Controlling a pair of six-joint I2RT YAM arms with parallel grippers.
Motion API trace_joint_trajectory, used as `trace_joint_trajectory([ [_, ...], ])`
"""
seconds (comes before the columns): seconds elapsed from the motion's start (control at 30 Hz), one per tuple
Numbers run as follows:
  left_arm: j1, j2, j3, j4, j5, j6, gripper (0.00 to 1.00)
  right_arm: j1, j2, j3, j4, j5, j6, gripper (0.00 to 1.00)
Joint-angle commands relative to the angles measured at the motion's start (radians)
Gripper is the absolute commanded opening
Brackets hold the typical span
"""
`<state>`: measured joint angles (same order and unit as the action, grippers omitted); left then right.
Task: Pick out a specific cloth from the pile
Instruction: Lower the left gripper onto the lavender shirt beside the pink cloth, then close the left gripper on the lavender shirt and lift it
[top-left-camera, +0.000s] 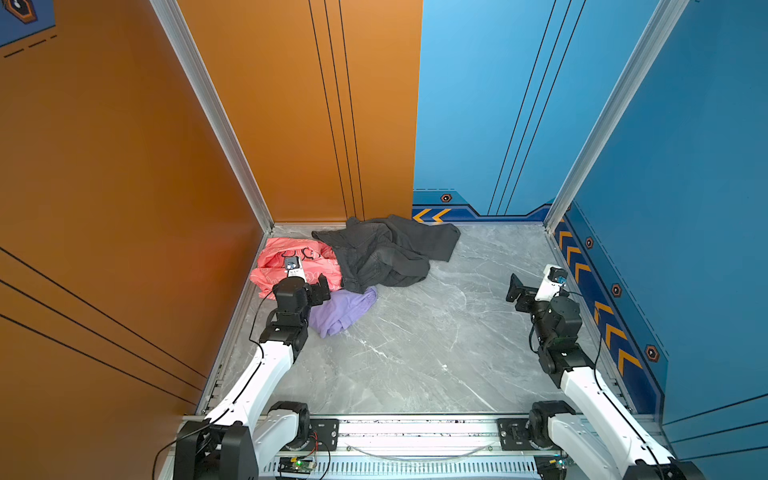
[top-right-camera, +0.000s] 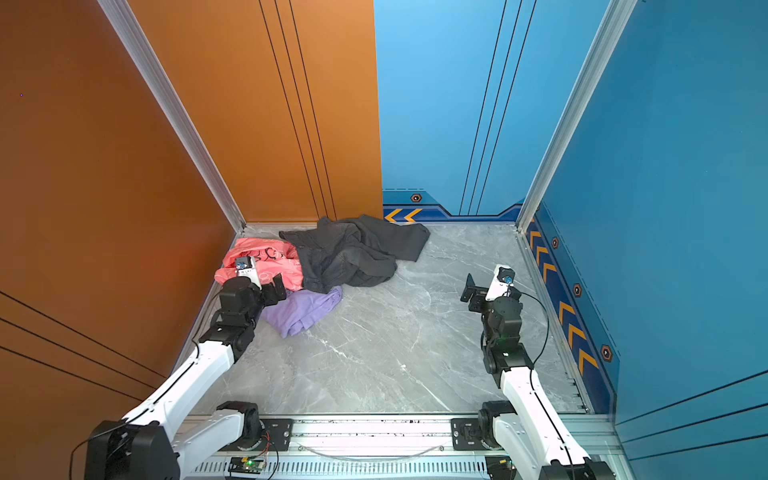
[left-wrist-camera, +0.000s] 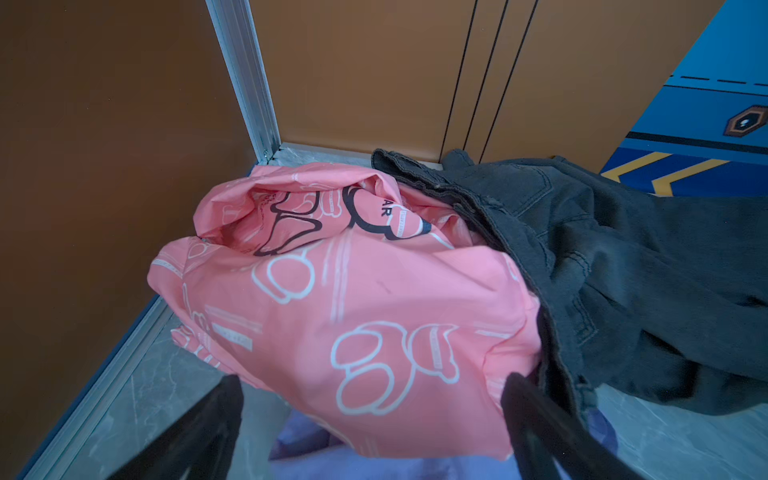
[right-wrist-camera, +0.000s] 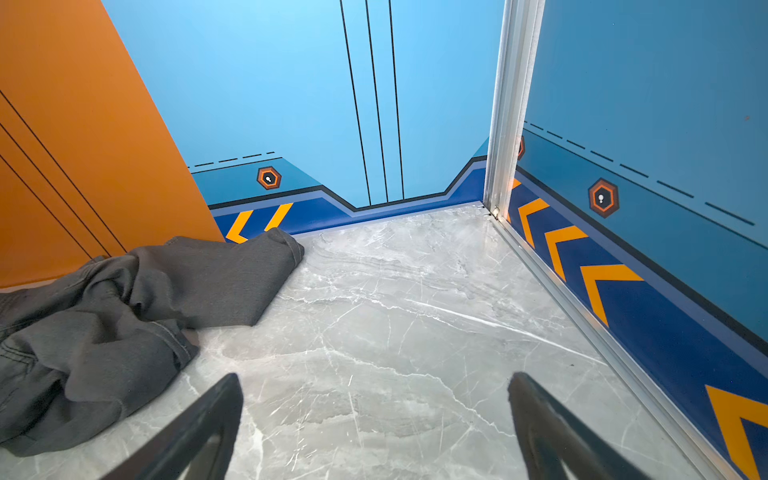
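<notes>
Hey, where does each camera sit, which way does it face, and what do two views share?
Both top views: high over the front rail, looking down at the grey marble-look table; left gripper and right gripper show.
Left wrist: faces the coral-pink printed cloth; open fingers framing it.
Right wrist: faces the blue back wall over the table; open fingers show.
Shared: dark grey denim-like garment in both wrist views.

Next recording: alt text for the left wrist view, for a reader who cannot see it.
A crumpled coral-pink printed cloth fills the frame, a dark grey garment against one side and a sliver of lavender cloth under its near edge. The left gripper hangs there, jaws open and empty.
</notes>
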<state>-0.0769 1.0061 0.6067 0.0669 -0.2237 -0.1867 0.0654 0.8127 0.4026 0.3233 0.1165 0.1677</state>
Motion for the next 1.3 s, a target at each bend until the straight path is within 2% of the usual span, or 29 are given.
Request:
trace_joint_trajectory([
  [0.0, -0.008, -0.05, 0.061, -0.339, 0.072, -0.124, 0.98, 0.021, -0.031, 0.055, -0.141, -0.01, 0.053, 1.0],
  [0.17, -0.027, -0.083, 0.088, -0.451, 0.122, -0.232, 0.99, 0.069, -0.008, 0.116, -0.199, -0.028, 0.055, 1.0],
  [0.3, -0.058, -0.051, 0.085, -0.483, 0.137, -0.29, 0.91, 0.126, 0.031, 0.156, -0.222, -0.025, 0.054, 1.0],
  [0.67, -0.107, 0.142, 0.096, -0.487, 0.118, -0.313, 0.87, 0.261, 0.129, 0.239, -0.266, 0.004, 0.036, 1.0],
  [0.7, -0.111, 0.155, 0.099, -0.485, 0.118, -0.315, 0.83, 0.269, 0.134, 0.244, -0.27, 0.004, 0.035, 1.0],
  [0.8, -0.123, 0.205, 0.106, -0.486, 0.116, -0.326, 0.79, 0.289, 0.141, 0.254, -0.28, 0.007, 0.034, 1.0],
  [1.03, -0.143, 0.313, 0.136, -0.484, 0.119, -0.349, 0.64, 0.316, 0.153, 0.269, -0.286, 0.017, 0.035, 1.0],
  [1.17, -0.146, 0.347, 0.144, -0.472, 0.112, -0.353, 0.48, 0.326, 0.149, 0.277, -0.295, 0.023, 0.035, 1.0],
  [1.27, -0.149, 0.357, 0.145, -0.462, 0.112, -0.351, 0.32, 0.33, 0.138, 0.28, -0.303, 0.025, 0.035, 1.0],
])
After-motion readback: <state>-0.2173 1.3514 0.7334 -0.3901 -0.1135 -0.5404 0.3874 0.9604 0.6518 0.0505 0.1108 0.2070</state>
